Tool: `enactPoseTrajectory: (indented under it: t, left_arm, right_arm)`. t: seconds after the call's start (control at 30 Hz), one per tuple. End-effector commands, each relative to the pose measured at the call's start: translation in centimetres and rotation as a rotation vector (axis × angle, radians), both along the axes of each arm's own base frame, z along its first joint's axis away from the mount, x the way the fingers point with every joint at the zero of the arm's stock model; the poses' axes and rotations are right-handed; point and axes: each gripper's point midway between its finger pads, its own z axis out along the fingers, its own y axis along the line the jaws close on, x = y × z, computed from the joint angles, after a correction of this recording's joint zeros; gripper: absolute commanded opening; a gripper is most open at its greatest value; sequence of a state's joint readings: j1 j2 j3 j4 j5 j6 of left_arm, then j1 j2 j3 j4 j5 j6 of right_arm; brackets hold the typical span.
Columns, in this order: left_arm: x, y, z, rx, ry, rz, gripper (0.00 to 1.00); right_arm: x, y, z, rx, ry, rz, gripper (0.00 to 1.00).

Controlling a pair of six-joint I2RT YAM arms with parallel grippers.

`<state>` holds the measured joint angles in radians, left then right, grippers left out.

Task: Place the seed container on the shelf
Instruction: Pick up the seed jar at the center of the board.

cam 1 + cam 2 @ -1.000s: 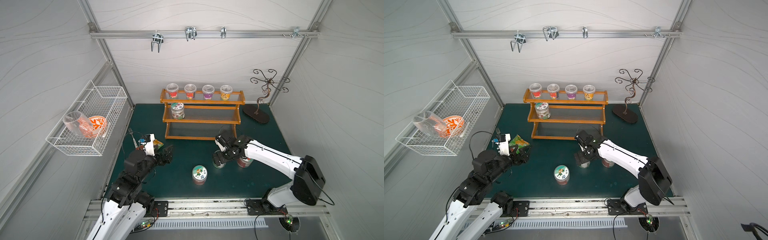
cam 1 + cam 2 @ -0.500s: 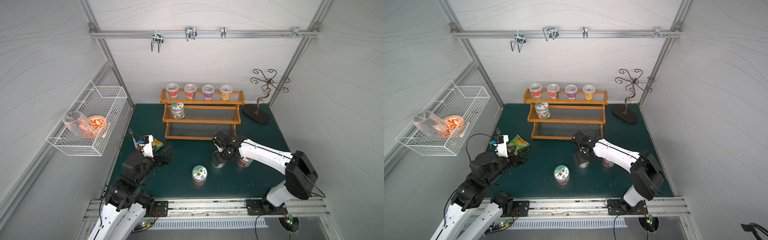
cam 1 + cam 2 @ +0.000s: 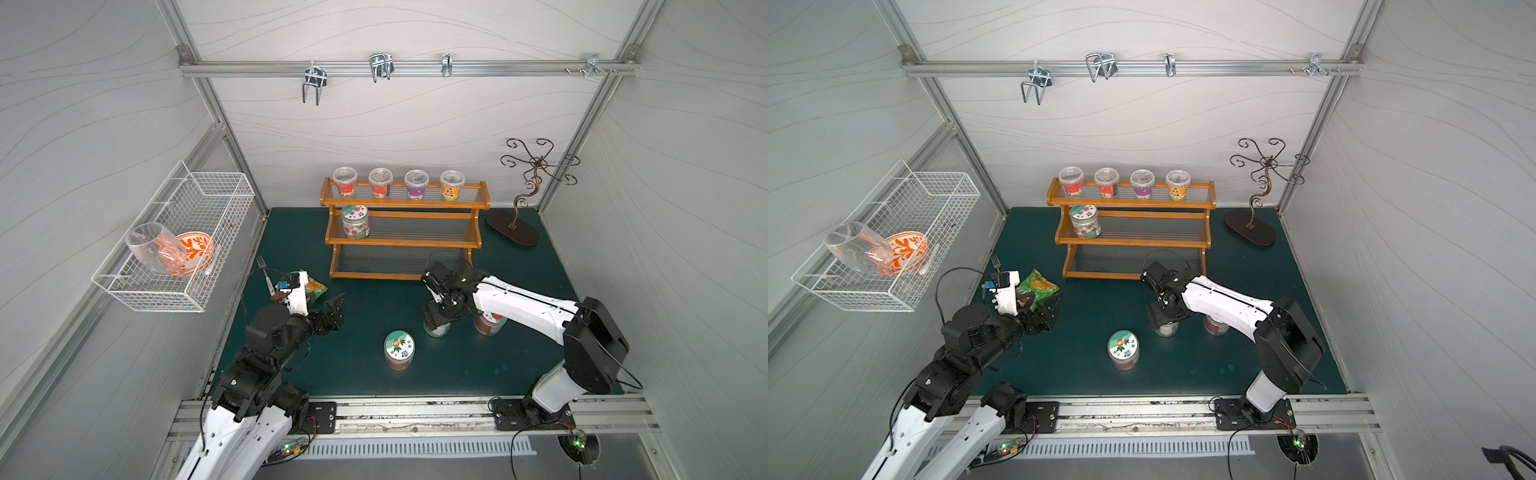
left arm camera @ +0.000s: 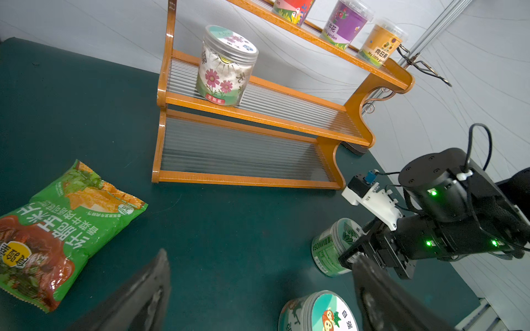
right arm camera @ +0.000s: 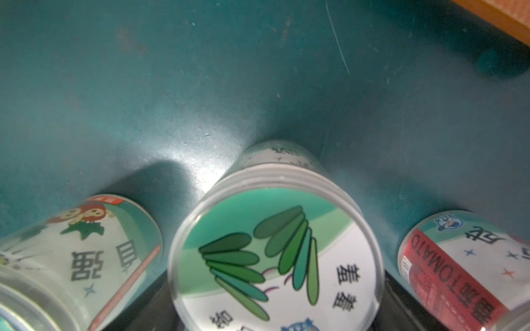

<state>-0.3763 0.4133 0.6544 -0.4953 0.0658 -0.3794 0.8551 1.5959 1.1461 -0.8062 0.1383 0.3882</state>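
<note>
The right claw [image 3: 436,319] is straddling the leaf-lidded seed jar [image 5: 275,258], standing upright on the green surface [image 3: 374,299] in front of the shelf [image 3: 403,243]; whether it is gripping yet is unclear. The left claw [image 4: 263,301] is hovering wide, farther away.

In a top view, the right gripper [image 3: 1163,316] sits low over a seed container [image 3: 1166,330] that stands on the green mat [image 3: 1096,299] in front of the shelf [image 3: 1133,240]. Whether its jaws press the container cannot be told. A red-filled jar [image 3: 1216,327] stands just beside it, partly under the arm, and a green-lidded jar [image 3: 1123,348] stands nearer the front edge. The left gripper [image 3: 1052,309] hovers by a snack bag [image 3: 1038,286]. A flowered jar [image 3: 1085,222] stands on the shelf's middle tier.
</note>
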Motion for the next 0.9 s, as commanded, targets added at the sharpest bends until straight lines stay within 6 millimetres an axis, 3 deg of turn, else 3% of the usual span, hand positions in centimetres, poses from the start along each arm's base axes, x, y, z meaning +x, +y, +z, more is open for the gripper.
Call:
enactPoseTrajectory:
  t: [0.0, 0.33, 0.67, 0.87]
  left_arm:
    - [0.3, -1.4, 2.1, -0.053, -0.074, -0.064, 0.99]
    - [-0.3, -4.8, 3.8, -0.037, -0.162, -0.234, 0.95]
    - [-3.2, -12.2, 4.5, 0.122, -0.343, -0.508, 0.97]
    - [-4.8, -16.2, 3.9, 0.169, -0.443, -0.658, 1.00]
  right_arm:
    - [0.0, 0.2, 2.7, 0.016, -0.038, 0.029, 0.69]
    - [-1.6, -0.4, 10.3, 0.040, -0.092, 0.083, 0.67]
    - [-4.8, 0.7, 17.7, 0.091, -0.139, 0.200, 0.65]
    - [-6.9, 1.8, 20.3, 0.101, -0.163, 0.276, 0.65]
